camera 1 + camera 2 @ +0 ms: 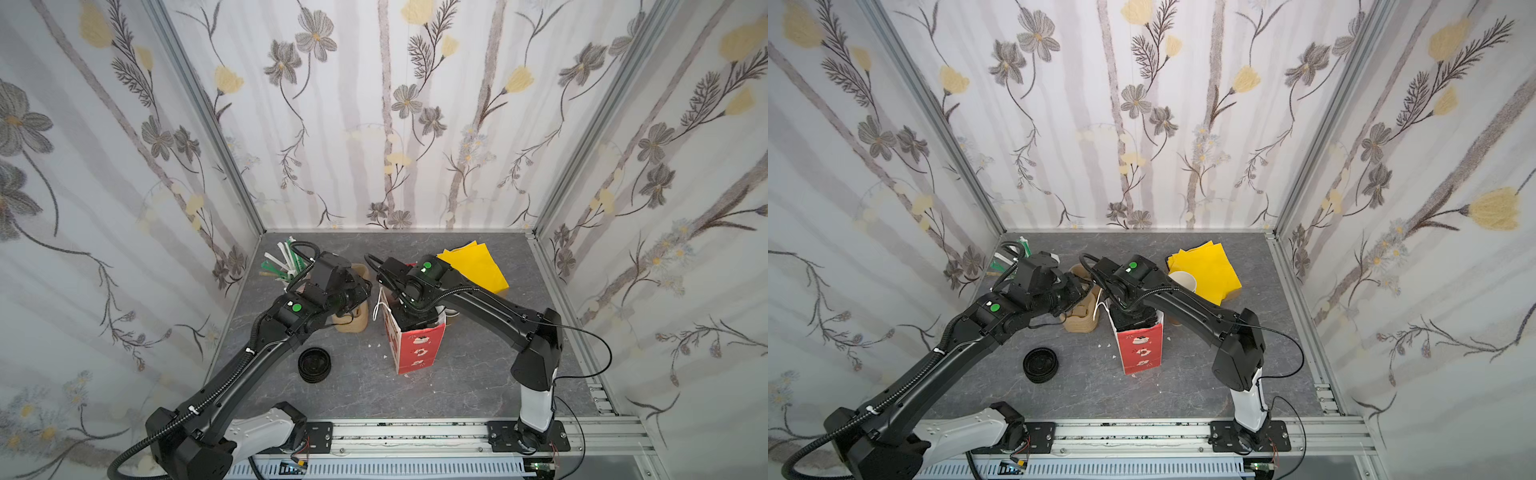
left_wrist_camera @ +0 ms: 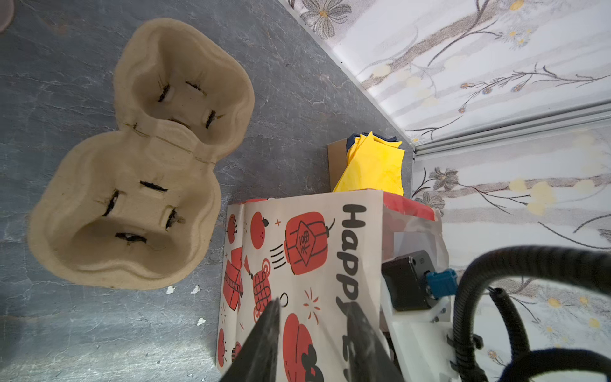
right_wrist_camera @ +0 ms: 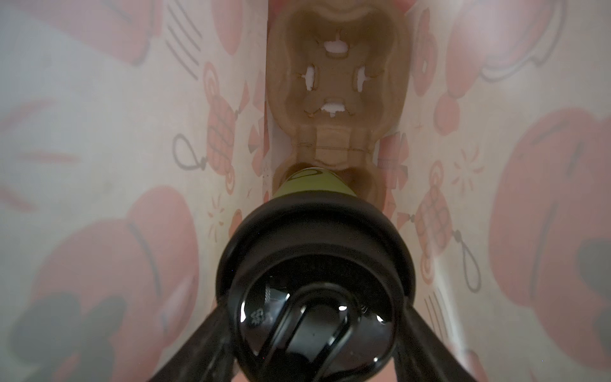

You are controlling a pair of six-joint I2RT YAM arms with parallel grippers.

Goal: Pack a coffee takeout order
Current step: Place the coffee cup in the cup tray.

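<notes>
The red paper bag [image 1: 415, 349] [image 1: 1140, 349] stands open at mid table. Inside it, the right wrist view shows a tan two-cup carrier [image 3: 337, 76] lying on the bag's floor. My right gripper [image 3: 315, 304] reaches down into the bag, shut on the black lid of a paper cup [image 3: 314, 258] whose base sits at the carrier's near pocket. My left gripper [image 2: 314, 304] [image 1: 361, 293] is open beside the bag's printed side wall [image 2: 314, 248], with nothing between its fingers. Yellow napkins [image 1: 473, 266] lie at the back right and green straws [image 1: 286, 262] at the back left.
A stack of spare tan carriers [image 1: 353, 320] [image 2: 132, 165] sits just left of the bag, under my left wrist. Black lids [image 1: 314, 364] are stacked at the front left. An empty paper cup [image 1: 1182, 282] stands behind the bag by the napkins. Walls close in three sides.
</notes>
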